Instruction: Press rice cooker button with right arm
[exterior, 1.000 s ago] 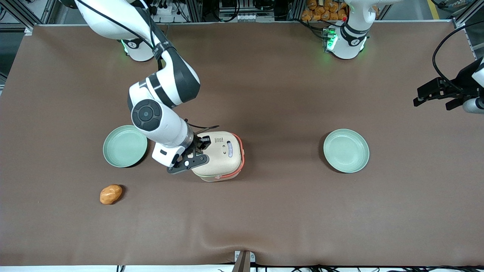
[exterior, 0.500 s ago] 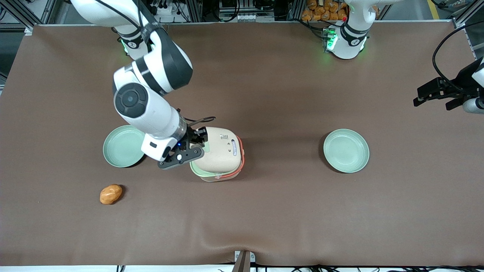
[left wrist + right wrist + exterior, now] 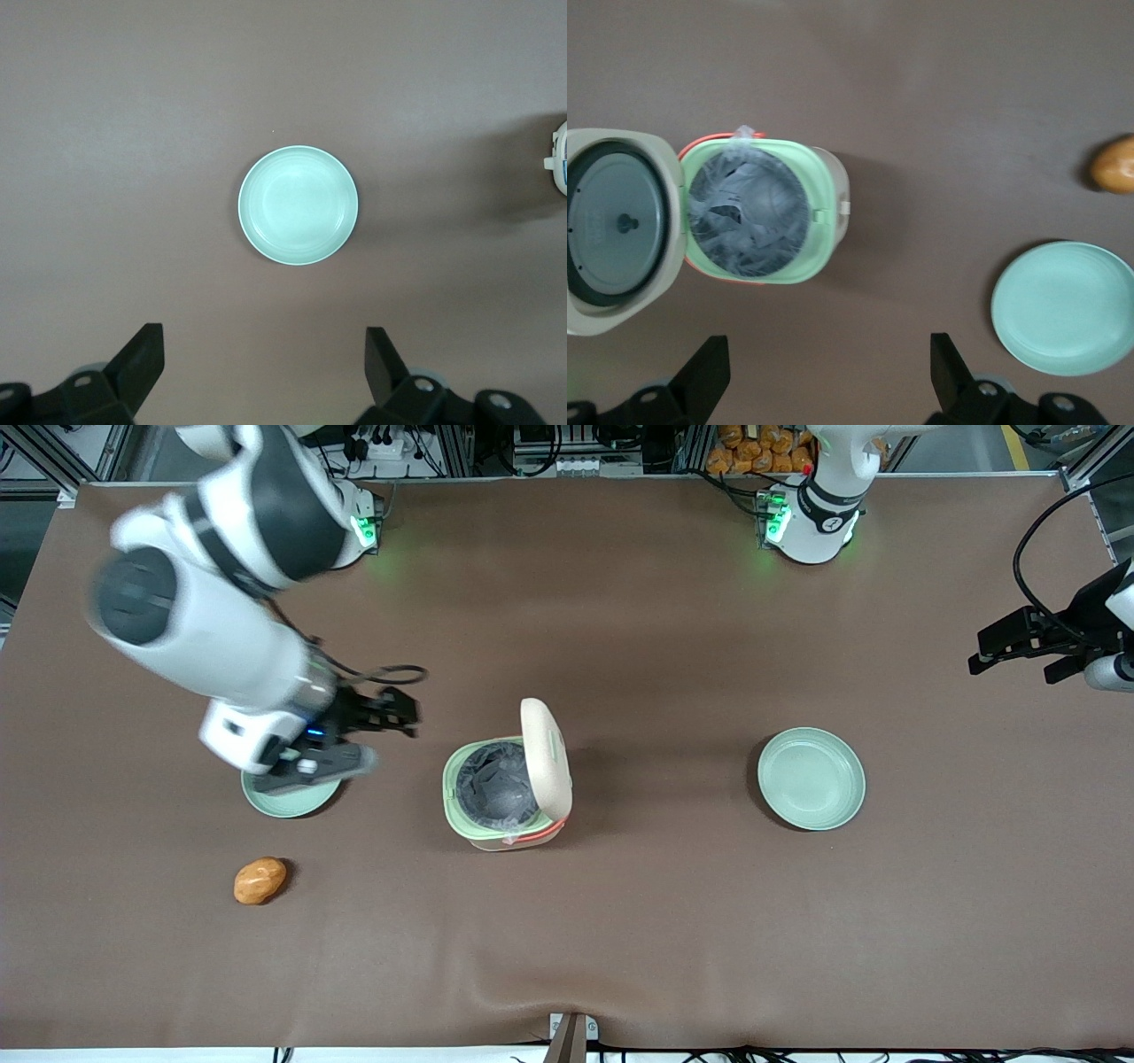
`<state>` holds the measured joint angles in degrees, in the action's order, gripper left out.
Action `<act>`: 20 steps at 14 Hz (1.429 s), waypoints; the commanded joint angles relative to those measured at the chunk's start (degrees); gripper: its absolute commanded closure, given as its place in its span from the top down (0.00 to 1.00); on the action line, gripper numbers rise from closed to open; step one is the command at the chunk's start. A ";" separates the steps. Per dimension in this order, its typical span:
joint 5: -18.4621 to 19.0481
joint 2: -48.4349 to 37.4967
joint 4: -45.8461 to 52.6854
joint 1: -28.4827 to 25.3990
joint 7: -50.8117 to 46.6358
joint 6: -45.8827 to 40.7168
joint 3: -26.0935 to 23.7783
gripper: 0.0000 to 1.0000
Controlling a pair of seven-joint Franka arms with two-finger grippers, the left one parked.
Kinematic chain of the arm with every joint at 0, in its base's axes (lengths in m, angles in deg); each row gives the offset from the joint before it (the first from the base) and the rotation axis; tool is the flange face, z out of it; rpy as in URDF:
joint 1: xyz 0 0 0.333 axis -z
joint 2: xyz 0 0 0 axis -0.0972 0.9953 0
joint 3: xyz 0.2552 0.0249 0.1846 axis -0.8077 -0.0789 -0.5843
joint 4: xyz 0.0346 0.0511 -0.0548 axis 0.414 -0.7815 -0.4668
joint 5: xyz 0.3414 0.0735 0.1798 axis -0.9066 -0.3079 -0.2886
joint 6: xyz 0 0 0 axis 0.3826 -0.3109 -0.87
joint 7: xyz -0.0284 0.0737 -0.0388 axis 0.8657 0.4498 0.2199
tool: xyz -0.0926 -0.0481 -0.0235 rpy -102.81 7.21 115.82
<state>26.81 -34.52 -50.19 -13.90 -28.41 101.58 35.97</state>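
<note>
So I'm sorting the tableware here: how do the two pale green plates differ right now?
The plate toward the working arm's end is partly covered in the front view by the right arm's gripper, which hangs over it with fingers open; the plate toward the parked arm's end shows whole. The first has an orange-brown lump nearby; the second sits alone. Both are round, pale green and hold nothing.
</note>
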 commanded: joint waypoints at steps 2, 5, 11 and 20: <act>1.60 -6.00 -2.30 6.28 0.03 -4.86 -1.04 1.00; 1.70 -9.52 -4.85 11.20 0.21 -5.48 -1.04 1.00; 7.05 -13.66 -7.14 18.42 11.20 -8.64 -0.69 1.00; 10.57 -14.10 -6.96 19.30 10.67 -11.11 -0.69 1.00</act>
<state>35.69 -46.71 -55.52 4.58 -17.64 91.48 36.24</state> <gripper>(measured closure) 0.000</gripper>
